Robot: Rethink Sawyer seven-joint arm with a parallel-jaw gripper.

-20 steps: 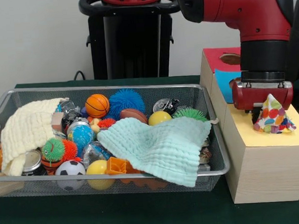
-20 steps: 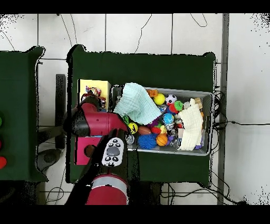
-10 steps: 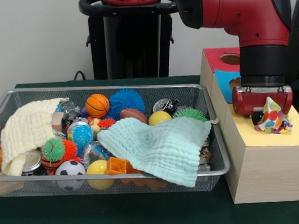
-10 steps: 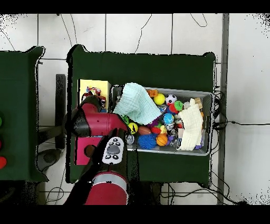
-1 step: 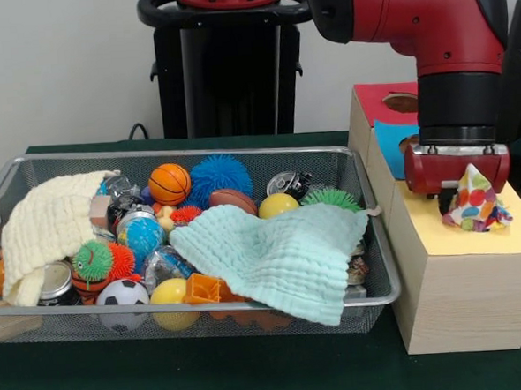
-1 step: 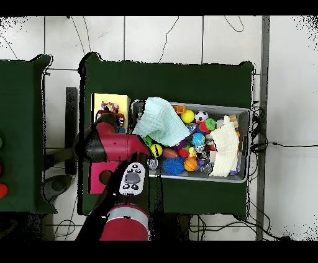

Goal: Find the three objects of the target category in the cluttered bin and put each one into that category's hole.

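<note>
A crumpled cloth with coloured dots stands tilted on the yellow top (image 5: 454, 241) of the wooden box. My gripper (image 5: 460, 204) hangs right over it, shut on the cloth, which hides most of the jaws; one dark finger (image 5: 445, 203) shows at its left side. In the overhead view the arm covers the gripper, with the yellow panel (image 6: 112, 100) just beyond. The wire bin (image 5: 187, 152) holds balls, spiky toys and cans under a mint cloth (image 5: 273, 256) and a pale yellow cloth (image 5: 46, 226).
Behind the yellow section the box has a blue panel (image 5: 390, 136) and a red panel with a hole (image 5: 400, 102). The bin stands close against the box's left side. A black stand (image 5: 228, 64) rises behind the bin.
The gripper dipped and the cloth crumpled lower on the yellow top, then both came back up a little. The bin's contents have not moved.
</note>
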